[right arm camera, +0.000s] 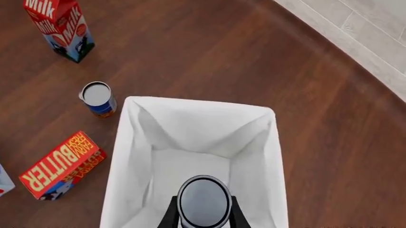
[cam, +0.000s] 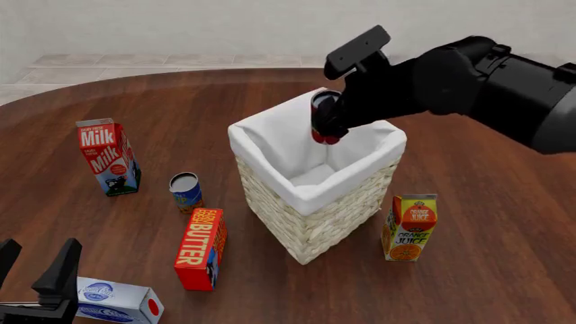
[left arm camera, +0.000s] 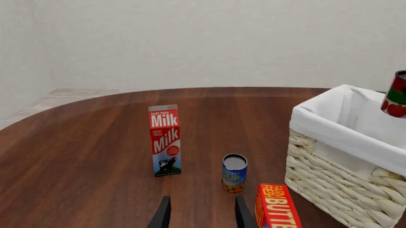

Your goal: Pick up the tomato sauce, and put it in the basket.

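My right gripper [cam: 326,121] is shut on the tomato sauce [cam: 322,119], a small red-labelled can with a green band, and holds it over the open mouth of the basket [cam: 311,202]. From the right wrist camera the can's silver top [right arm camera: 203,202] sits between the fingers, directly above the white lining [right arm camera: 190,142]. The can [left arm camera: 396,95] also shows at the edge of the left wrist view, above the basket [left arm camera: 345,156]. My left gripper [cam: 34,266] stands open near the front left corner, its fingers [left arm camera: 163,213] holding nothing.
A milk carton [cam: 108,156] stands at the left, with a blue-labelled can [cam: 186,192] to its right. A red butter box [cam: 201,248] lies left of the basket. An orange juice carton [cam: 411,227] stands right of it. A white-and-blue box [cam: 112,300] lies by my left gripper.
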Controlling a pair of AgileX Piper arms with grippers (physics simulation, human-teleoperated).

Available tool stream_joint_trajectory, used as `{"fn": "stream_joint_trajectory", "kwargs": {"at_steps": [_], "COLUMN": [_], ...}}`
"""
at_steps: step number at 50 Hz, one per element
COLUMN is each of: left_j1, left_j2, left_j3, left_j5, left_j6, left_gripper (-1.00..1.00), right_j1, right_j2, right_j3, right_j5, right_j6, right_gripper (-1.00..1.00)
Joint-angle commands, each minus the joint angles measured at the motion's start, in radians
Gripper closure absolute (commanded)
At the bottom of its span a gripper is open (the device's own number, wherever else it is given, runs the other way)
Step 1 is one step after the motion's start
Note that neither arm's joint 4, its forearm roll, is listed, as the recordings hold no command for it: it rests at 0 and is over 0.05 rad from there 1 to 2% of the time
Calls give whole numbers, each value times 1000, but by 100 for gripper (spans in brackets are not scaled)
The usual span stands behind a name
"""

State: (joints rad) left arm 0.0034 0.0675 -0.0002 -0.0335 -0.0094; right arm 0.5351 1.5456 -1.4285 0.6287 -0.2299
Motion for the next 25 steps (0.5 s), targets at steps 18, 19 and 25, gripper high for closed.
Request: {"fn": "stream_joint_trajectory", "kwargs": {"at_steps": [18, 19, 25], "left_j1": [0, 0, 0], "left_j2": [0, 0, 0], "left_j3": [0, 0, 0], "left_j5": [0, 0, 0], "left_j6": [0, 0, 0], "left_gripper": [-100, -100, -100], "right_j1": [18, 18, 20], "right_j2": [89, 92, 109], "right_j3": [-33, -33, -33], "right_j5": [10, 13, 11], "right_j6": [27, 26, 30], "right_gripper": [100, 100, 100]}}
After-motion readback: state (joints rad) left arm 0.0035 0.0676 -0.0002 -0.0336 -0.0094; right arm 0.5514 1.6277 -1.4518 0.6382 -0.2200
